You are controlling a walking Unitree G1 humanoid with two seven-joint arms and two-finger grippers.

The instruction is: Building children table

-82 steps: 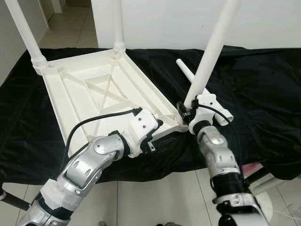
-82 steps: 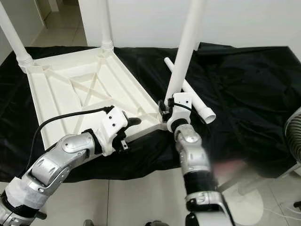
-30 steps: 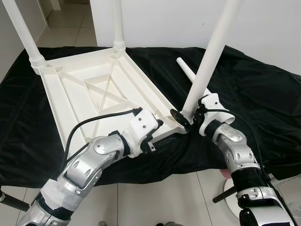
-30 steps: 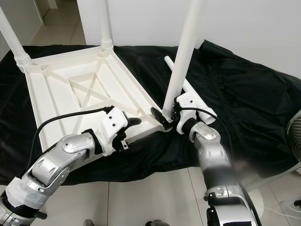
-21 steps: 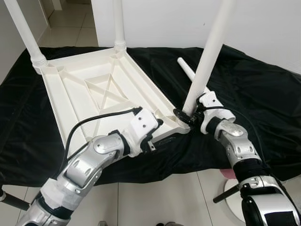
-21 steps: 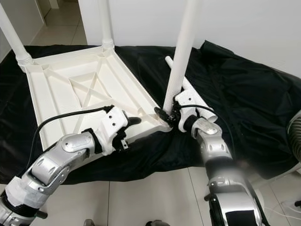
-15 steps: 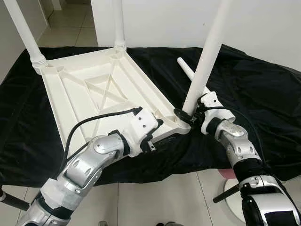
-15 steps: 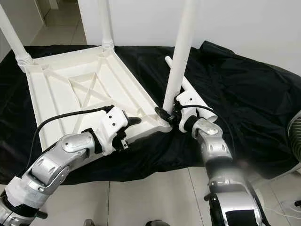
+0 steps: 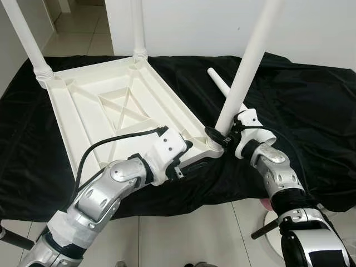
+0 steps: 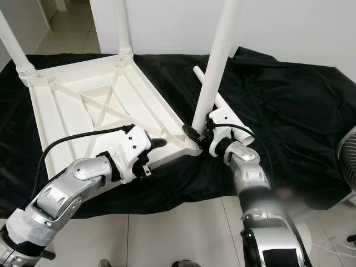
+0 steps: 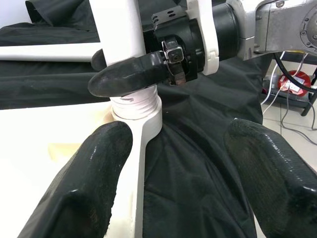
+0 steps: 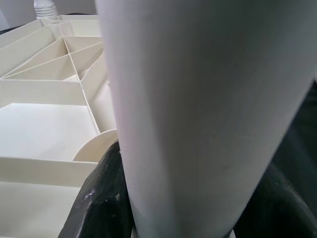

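1. A white plastic tabletop (image 9: 119,111) lies upside down on the left, its ribbed underside up.
2. Two legs (image 9: 28,39) stand at its far corners.
3. A third leg (image 9: 247,67) stands tilted at the near right corner.
4. A loose leg (image 9: 222,92) lies just right.

white wall (image 9: 194,22) | pale tiled floor (image 9: 183,233) | black cloth (image 9: 311,100) over work surface

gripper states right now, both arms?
Left gripper: open, straddling the tabletop corner.
Right gripper: shut on the table leg near its threaded base.
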